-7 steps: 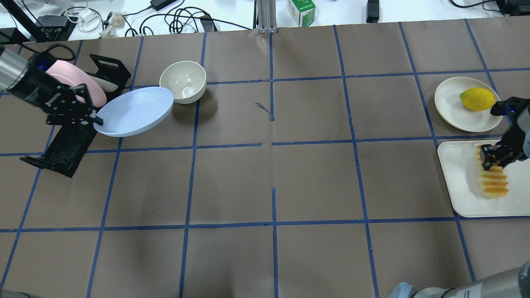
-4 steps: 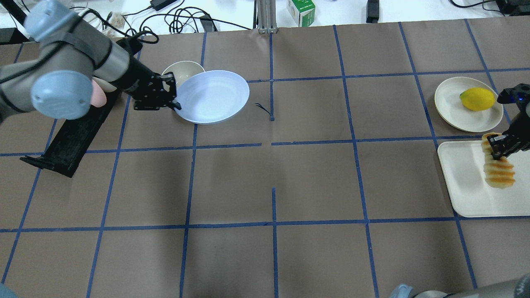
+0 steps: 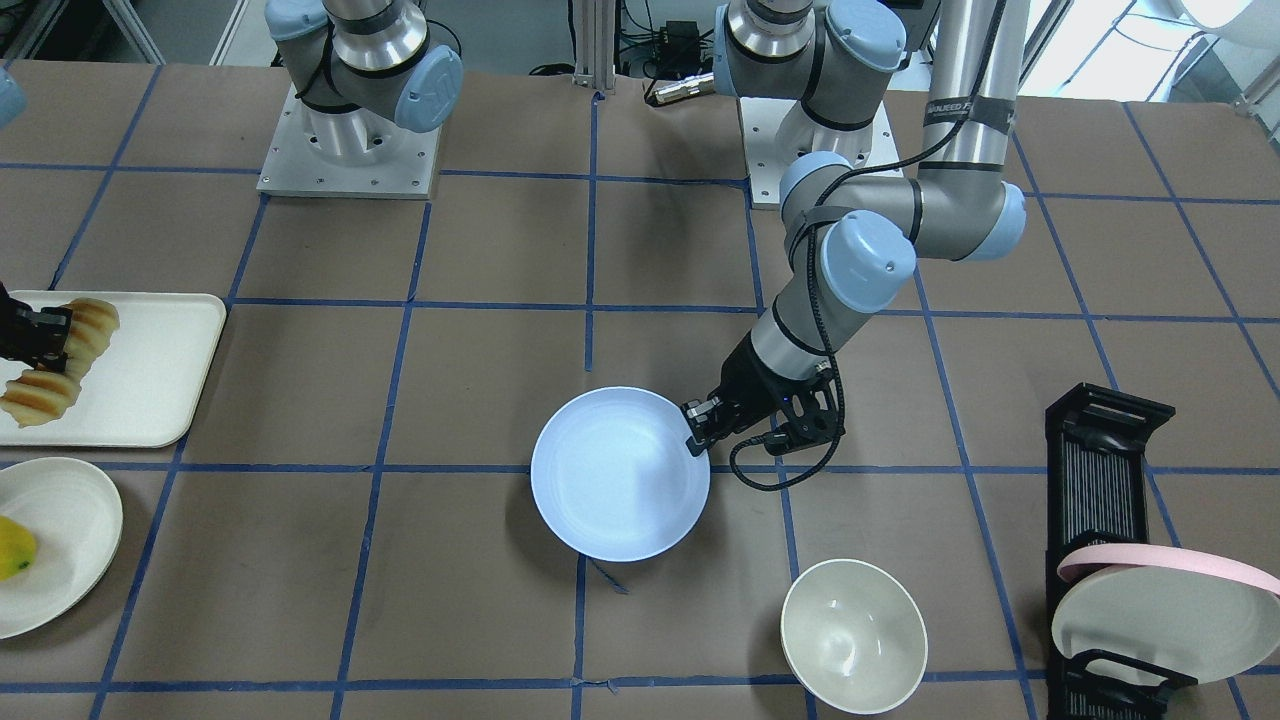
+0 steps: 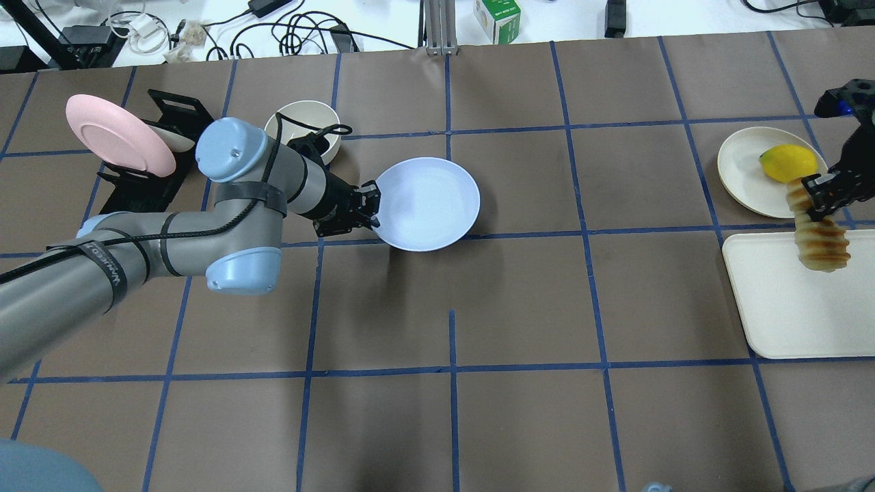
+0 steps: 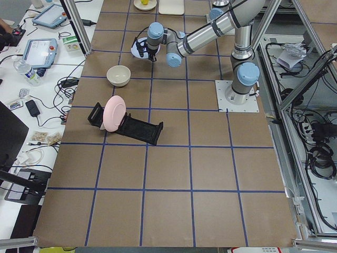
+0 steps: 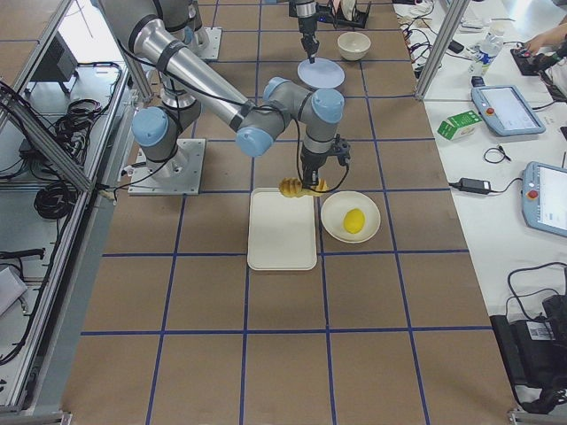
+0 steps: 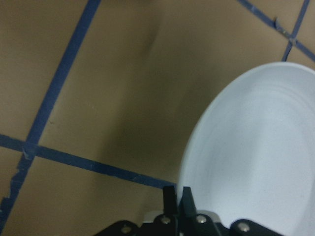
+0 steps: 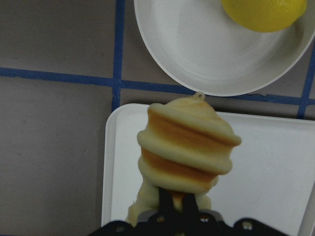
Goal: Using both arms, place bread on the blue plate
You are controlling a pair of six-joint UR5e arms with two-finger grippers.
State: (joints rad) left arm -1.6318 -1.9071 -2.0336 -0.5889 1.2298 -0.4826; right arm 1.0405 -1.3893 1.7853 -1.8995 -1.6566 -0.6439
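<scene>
The blue plate (image 4: 431, 203) is near the table's middle, held level by its rim in my shut left gripper (image 4: 374, 209). It also shows in the front view (image 3: 615, 475) and in the left wrist view (image 7: 256, 157), where the jaws pinch its edge. My right gripper (image 4: 818, 197) is shut on the bread (image 4: 820, 242) near its middle. The loaf hangs bent above the white tray's far edge. It also shows in the right wrist view (image 8: 184, 147) and in the front view (image 3: 40, 395).
The white tray (image 4: 772, 307) lies at the right edge. A cream plate (image 4: 742, 171) with a lemon (image 4: 789, 162) sits beyond it. A white bowl (image 4: 290, 119) stands behind my left forearm. A black rack (image 4: 137, 188) holding a pink plate (image 4: 113, 133) is at the far left.
My left arm carried the blue plate from beside the rack rightward toward the table's middle. My right gripper lifted the bread off the tray and moved it toward the cream plate.
</scene>
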